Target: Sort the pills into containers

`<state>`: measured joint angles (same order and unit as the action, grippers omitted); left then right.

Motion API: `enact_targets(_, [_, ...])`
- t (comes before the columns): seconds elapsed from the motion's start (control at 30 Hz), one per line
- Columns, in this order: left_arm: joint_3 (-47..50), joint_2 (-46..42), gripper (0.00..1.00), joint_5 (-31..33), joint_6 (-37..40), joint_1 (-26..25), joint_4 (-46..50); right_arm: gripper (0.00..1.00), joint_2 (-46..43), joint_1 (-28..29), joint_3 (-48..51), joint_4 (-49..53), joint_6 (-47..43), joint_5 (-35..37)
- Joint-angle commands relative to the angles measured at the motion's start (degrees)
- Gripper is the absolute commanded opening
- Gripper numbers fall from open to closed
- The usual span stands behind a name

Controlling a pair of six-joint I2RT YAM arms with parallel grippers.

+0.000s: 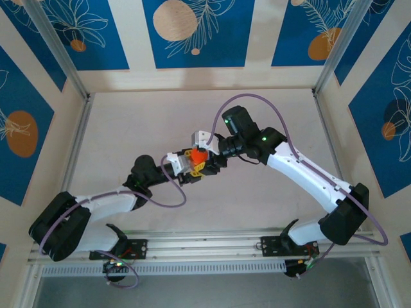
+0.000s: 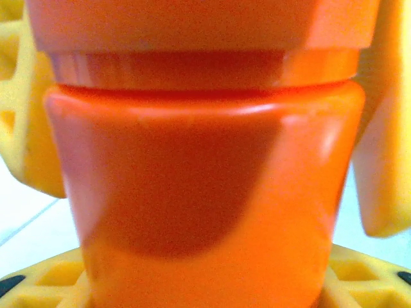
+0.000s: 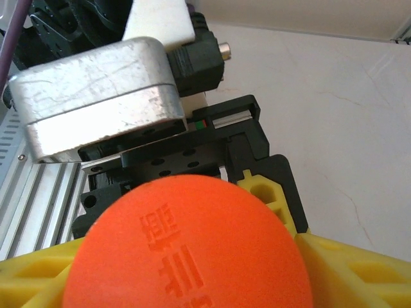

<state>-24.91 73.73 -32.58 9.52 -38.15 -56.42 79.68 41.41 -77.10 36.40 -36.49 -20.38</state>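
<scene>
While left end effector [image 1: 194, 165] clamps orange bottle [image 2: 205, 192] | right end effector [image 1: 205, 151] at cap [image 3: 192, 250]

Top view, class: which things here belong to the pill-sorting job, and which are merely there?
Job:
- orange bottle
- its cap
- left claw, gripping the bottle
- right claw, at the cap

Merely there:
- purple cable
- blue patterned wall
- metal rail
- table

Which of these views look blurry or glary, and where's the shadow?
Left wrist: the bottle is too close and soft-edged, with a glare band on its shoulder and a dark shadow on its body. Right wrist: the cap is fairly sharp, evenly lit. Top external: sharp, faint shadows on the table.
</scene>
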Motion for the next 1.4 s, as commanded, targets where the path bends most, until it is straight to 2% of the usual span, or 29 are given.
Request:
enact_targets(0.0, [-1.55,0.71,0.0,-1.91,-0.05,-0.24,-1.63,0.68,-1.28,0.43,-1.31,2.09,-2.04,-2.39])
enact_targets(0.17, [-2.03,0.72,0.0,-2.47,0.14,-0.25,-0.72,0.6,0.21,0.52,-2.15,3.11,-2.07,-3.06])
enact_targets(0.43, [-2.6,-1.13,0.0,-1.97,2.14,-0.27,3.16,0.29,1.76,0.35,-3.37,5.35,-2.34,-2.32])
enact_targets(0.53, [-2.59,-0.98,0.02,-1.61,2.16,-0.28,2.85,0.24,1.59,0.01,-3.27,4.75,-1.14,-2.47])
enact_targets(0.67, [-2.07,-0.65,0.22,-0.78,1.95,-0.26,1.22,0.21,1.11,-0.74,-2.56,2.77,1.07,-2.53])
enact_targets(0.73, [-1.92,-0.82,0.38,-0.38,1.94,-0.28,0.88,0.18,0.85,-1.28,-2.14,1.95,1.98,-2.41])
enact_targets(0.87, [-1.23,-1.04,0.63,0.27,2.07,-0.26,-0.01,0.15,0.32,-2.34,-1.29,0.89,3.17,-2.31])
enact_targets(0.9, [-1.05,-1.1,0.78,0.54,2.03,-0.26,-0.35,0.14,0.16,-2.5,-1.05,0.64,3.38,-2.4])
enact_targets(1.0, [-0.59,-1.1,0.94,1.17,2.08,-0.34,-0.92,0.13,-0.35,-2.99,-0.41,0.21,3.83,-2.64])
enact_targets(1.07, [-0.41,-1.1,1.0,1.51,1.94,-0.3,-1.2,0.12,-0.51,-3.29,-0.05,-0.1,4.18,-2.68])
enact_targets(1.27, [0.71,-1.4,1.0,3.8,2.0,-0.26,-2.38,0.11,-1.32,-4.64,0.2,-0.17,5.08,-1.12])
enact_targets(1.37, [2.29,-2.46,1.0,8.3,2.32,-0.27,-2.76,0.11,-2.07,-7.19,0.22,-1.42,8.33,0.86])
